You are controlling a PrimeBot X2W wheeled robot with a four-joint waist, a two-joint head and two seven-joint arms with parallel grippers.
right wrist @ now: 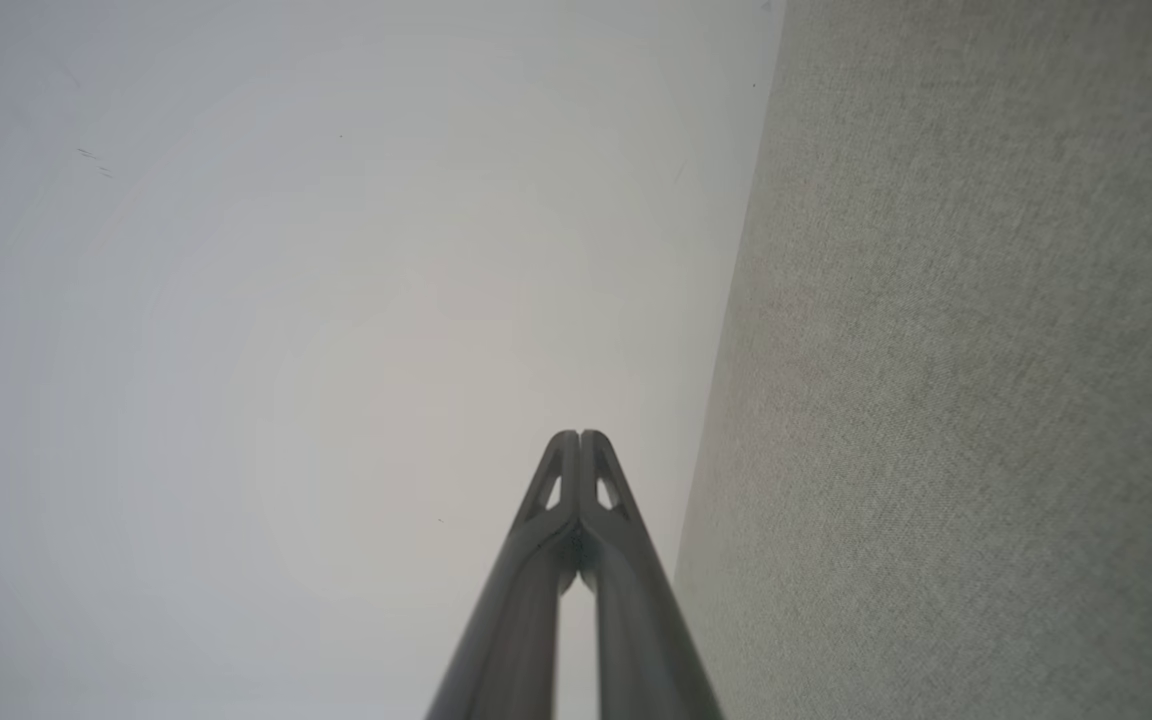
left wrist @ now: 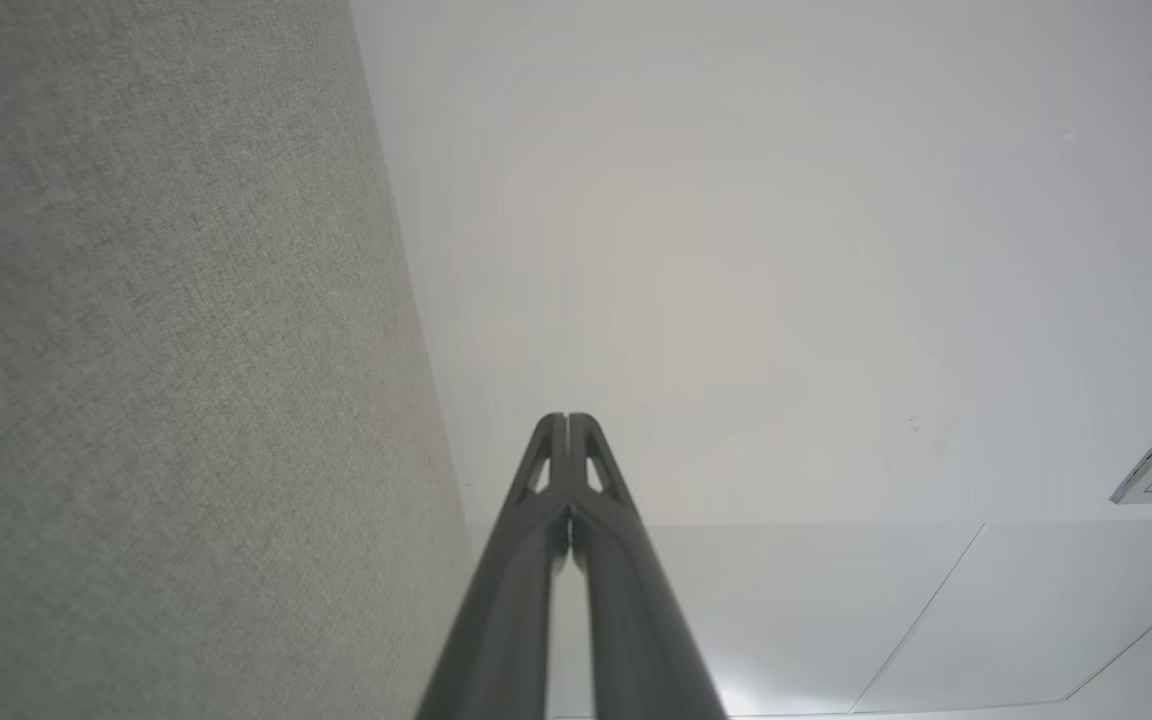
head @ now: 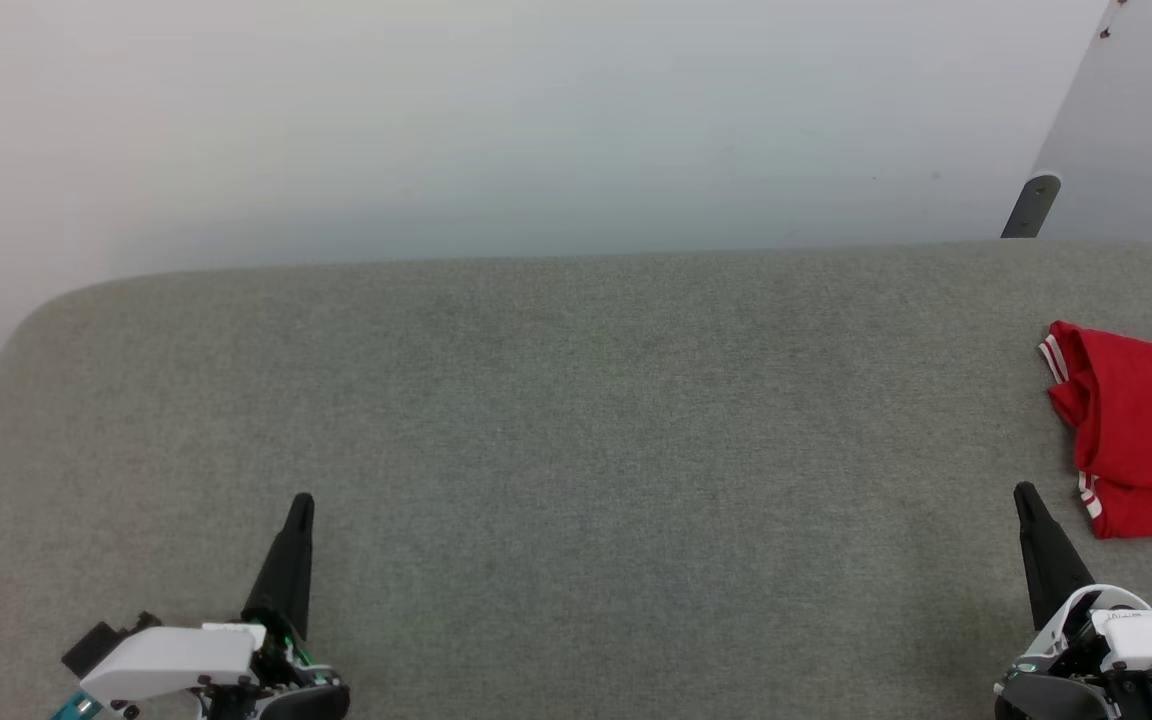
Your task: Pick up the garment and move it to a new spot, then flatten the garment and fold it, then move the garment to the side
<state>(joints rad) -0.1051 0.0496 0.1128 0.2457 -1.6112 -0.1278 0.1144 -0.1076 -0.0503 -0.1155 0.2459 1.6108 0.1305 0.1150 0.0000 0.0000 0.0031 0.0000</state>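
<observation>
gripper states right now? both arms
Left gripper: closed, holding nothing, above the grey surface.
Right gripper: closed, holding nothing; the garment lies folded beyond it, not touched.

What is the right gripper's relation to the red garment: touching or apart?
Apart. The head view shows bare grey cushion between the right gripper and the garment.

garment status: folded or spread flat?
Folded, not spread: the garment lies as a compact layered red bundle at the right of the grey surface. The frame edge cuts part off.
</observation>
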